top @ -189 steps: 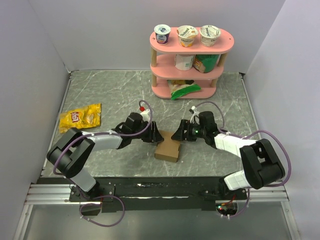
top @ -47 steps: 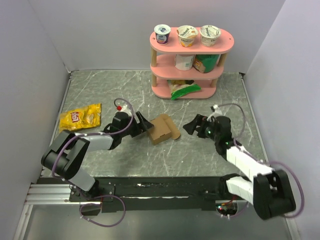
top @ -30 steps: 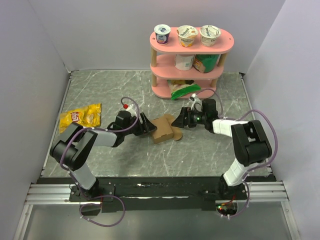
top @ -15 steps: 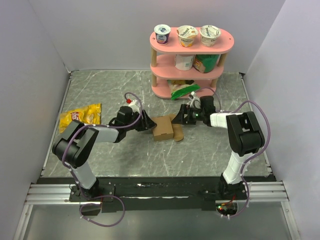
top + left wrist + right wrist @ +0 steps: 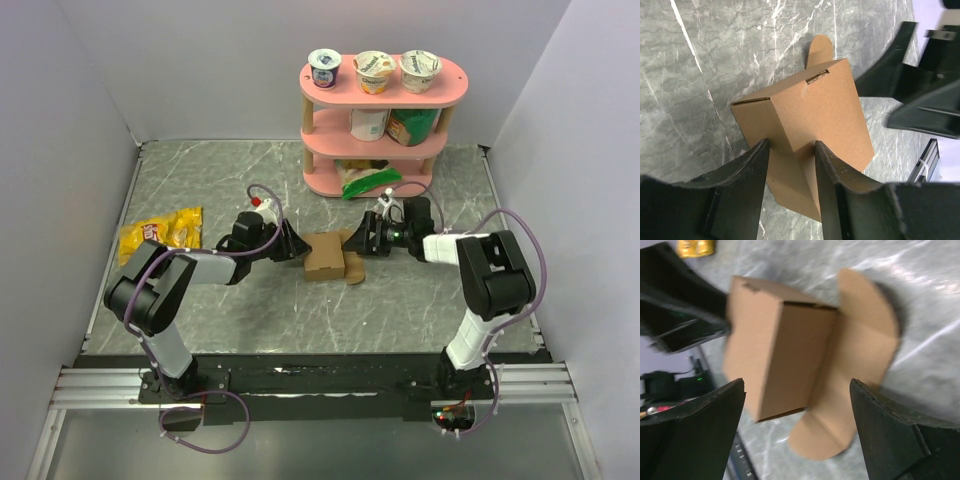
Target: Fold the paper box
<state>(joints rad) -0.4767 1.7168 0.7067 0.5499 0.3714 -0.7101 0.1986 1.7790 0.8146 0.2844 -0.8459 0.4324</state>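
The paper box [image 5: 325, 256] is a small brown cardboard box lying on the grey marble table, with a rounded flap [image 5: 352, 271] open at its right side. My left gripper [image 5: 297, 250] is at the box's left end. In the left wrist view its fingers [image 5: 757, 165] close on a corner of the box [image 5: 830, 110]. My right gripper [image 5: 354, 243] is at the box's right end. In the right wrist view it [image 5: 797, 382] is wide open, with the box [image 5: 780, 350] and the rounded flap [image 5: 865, 340] ahead between its fingers, untouched.
A pink three-tier shelf [image 5: 385, 110] with yogurt cups and packets stands at the back, just behind the right gripper. A yellow snack bag [image 5: 160, 235] lies at the left. Grey walls close in both sides.
The box has been moved away from the front edge toward the shelf and turned. My right gripper swung in to its right end. In the last half second almost nothing but my right gripper moved.
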